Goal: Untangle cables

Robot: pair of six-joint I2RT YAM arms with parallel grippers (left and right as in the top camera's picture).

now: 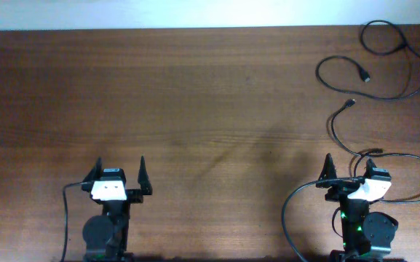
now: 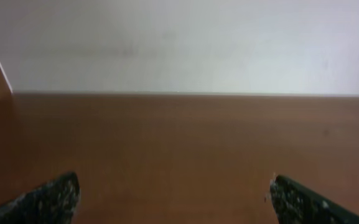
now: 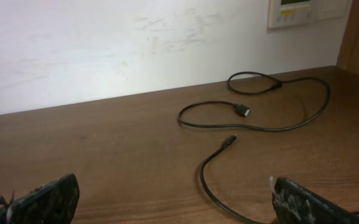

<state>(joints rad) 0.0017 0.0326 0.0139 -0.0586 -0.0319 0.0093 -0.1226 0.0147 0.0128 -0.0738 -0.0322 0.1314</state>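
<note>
Left gripper point(image 1: 120, 164) and right gripper point(image 1: 349, 160) jaws are both spread open over the worktop point(image 1: 195, 109). Black cables point(image 1: 365, 75) lie loosely looped at far right, one running near the right gripper.

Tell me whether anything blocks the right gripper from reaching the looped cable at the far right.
Only a nearer cable lies between the right gripper and the looped cable, flat on the table, its plug end pointing toward the loop. Otherwise bare wood.
</note>
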